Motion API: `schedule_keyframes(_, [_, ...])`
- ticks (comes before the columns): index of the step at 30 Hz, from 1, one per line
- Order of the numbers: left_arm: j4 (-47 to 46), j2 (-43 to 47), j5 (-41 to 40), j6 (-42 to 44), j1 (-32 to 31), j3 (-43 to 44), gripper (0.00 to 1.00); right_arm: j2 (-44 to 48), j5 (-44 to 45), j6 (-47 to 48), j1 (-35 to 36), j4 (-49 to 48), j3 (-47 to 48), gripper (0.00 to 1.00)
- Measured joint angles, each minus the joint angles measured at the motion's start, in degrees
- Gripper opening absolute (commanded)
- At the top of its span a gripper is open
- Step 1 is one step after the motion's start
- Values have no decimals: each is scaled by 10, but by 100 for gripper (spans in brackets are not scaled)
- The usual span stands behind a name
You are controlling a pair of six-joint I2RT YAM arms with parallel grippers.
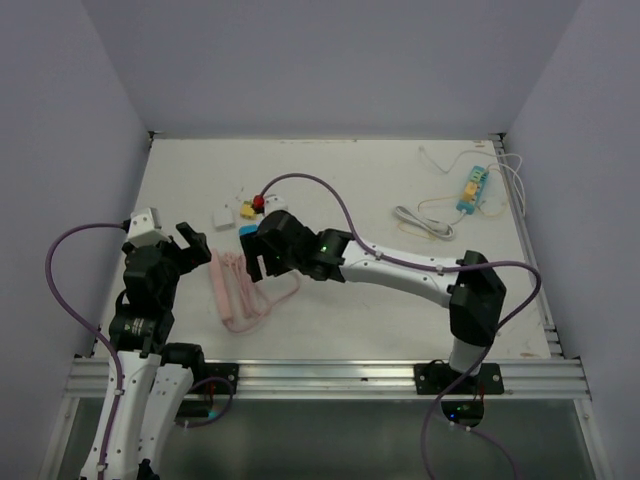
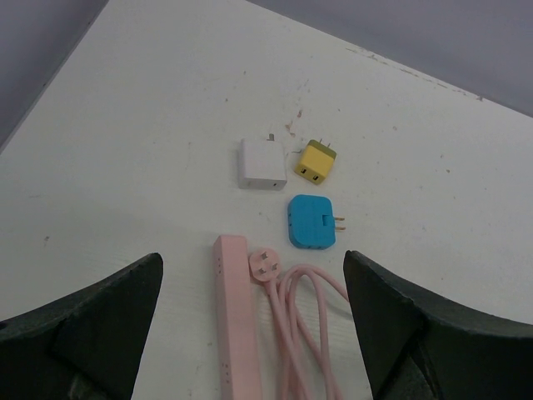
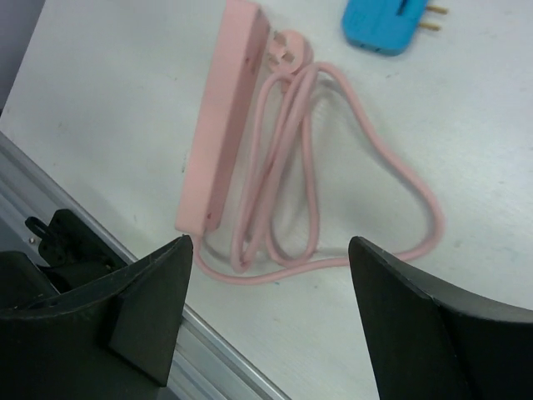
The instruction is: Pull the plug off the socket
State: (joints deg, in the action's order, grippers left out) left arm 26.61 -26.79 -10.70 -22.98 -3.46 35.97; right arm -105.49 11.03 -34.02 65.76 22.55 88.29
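Left gripper (image 2: 251,271) hanging over pink power strip (image 2: 236,325), fingers spread wide, holding nothing. Right gripper (image 3: 271,246) same deal, jaws apart above looped pink cord (image 3: 366,158), empty. Blue plug (image 2: 312,221) lying flat on table (image 2: 125,125), just off strip's end, prongs bare, touching neither strip nor fingers. Yellow adapter (image 2: 316,161) and white adapter (image 2: 259,162) side by side just past it.

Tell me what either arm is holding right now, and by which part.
Nothing is held. The left gripper and right gripper are both open near the pink power strip and its cord, gripping nothing.
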Motion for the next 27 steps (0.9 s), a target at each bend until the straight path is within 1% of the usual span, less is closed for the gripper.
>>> schedule_keyframes(3, [0,0,0,0,0,0,93,45,14,16,-35,12,-28,81])
schedule_keyframes(6, [0,0,0,0,0,0,93,91,48,30,-101,32,-69,84])
schedule_keyframes(12, [0,0,0,0,0,0,93,148,125,50,-308,49,-142,85])
schedule_keyframes(14, [0,1,0,0,0,0,93,151,141,53,-380,48,-158,84])
schedule_keyframes(17, [0,2,0,0,0,-1,93,151,143,51,-464,47,-180,82])
schedule_keyframes(19, [0,5,0,0,0,-2,93,150,136,47,-515,43,-190,76])
schedule_keyframes(21, [0,7,0,0,-1,-2,93,146,130,40,-554,40,-193,71])
schedule_keyframes(23, [0,8,0,0,-3,-2,93,138,116,31,-597,28,-193,70])
schedule_keyframes(27, [0,13,0,0,-9,-2,93,107,89,13,-650,7,-193,70])
